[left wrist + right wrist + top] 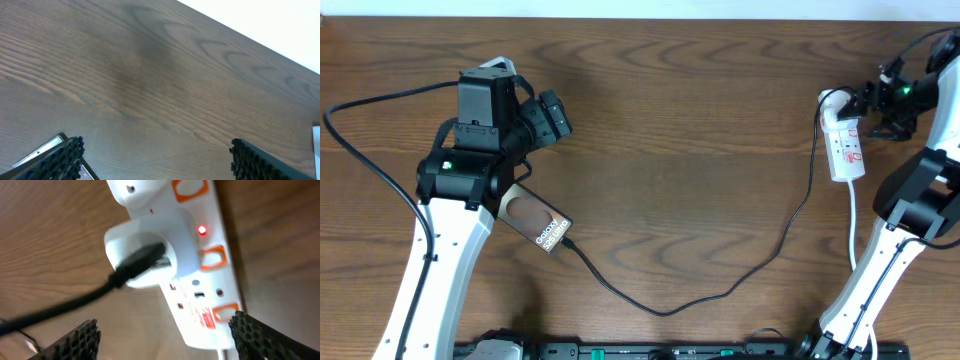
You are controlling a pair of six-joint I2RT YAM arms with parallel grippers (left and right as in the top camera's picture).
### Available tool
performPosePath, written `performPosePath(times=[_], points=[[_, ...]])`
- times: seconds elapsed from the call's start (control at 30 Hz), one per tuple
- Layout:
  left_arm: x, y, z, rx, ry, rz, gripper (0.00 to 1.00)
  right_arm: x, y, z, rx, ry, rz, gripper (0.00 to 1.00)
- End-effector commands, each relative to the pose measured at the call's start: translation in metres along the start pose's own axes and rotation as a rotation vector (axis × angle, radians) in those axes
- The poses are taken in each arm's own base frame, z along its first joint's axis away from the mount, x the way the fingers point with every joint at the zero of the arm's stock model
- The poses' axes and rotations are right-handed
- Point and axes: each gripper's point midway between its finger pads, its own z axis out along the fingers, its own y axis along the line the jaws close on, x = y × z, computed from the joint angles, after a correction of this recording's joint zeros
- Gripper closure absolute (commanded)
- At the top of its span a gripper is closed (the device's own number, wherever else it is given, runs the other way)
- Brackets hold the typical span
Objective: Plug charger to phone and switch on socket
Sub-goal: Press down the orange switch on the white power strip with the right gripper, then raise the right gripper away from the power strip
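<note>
Overhead: phone near left on counter, charger meeting its near end; socket far right.

Left wrist: left gripper wide open, empty, over bare wood.

Right wrist: right gripper open, empty, over socket; red lamp lit. Both steps look done — next move: back away without snagging the charger.

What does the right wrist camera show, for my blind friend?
A white power strip lies on a wooden table, one red light glowing. A black cable plugs into a white adapter on it; open jaws frame the bottom corners.
</note>
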Motion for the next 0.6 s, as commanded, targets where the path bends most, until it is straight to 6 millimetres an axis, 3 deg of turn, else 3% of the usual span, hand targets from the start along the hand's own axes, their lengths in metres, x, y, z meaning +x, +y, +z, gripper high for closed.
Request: performPosePath(times=[0.0,0.2,0.33,0.57], points=[[-0.005,-0.001,-0.003,-0.009,-0.014,0.02,0.08,0.0,-0.003,-0.009,0.031,-0.01,0.013,0.19],[-0.004,0.0,-0.003,-0.011,-0.011,0.02,0.08,0.0,-0.005,-0.022,0.077,-0.037,0.073,0.22],[-0.005,0.0,-0.003,-0.011,-0.012,0.019,0.08,0.002,-0.006,-0.043,0.134,-0.079,0.078,0.22],[-0.005,0.0,-0.003,-0.011,-0.012,0.019,0.08,0.012,0.019,-0.11,0.168,-0.235,0.052,0.15]])
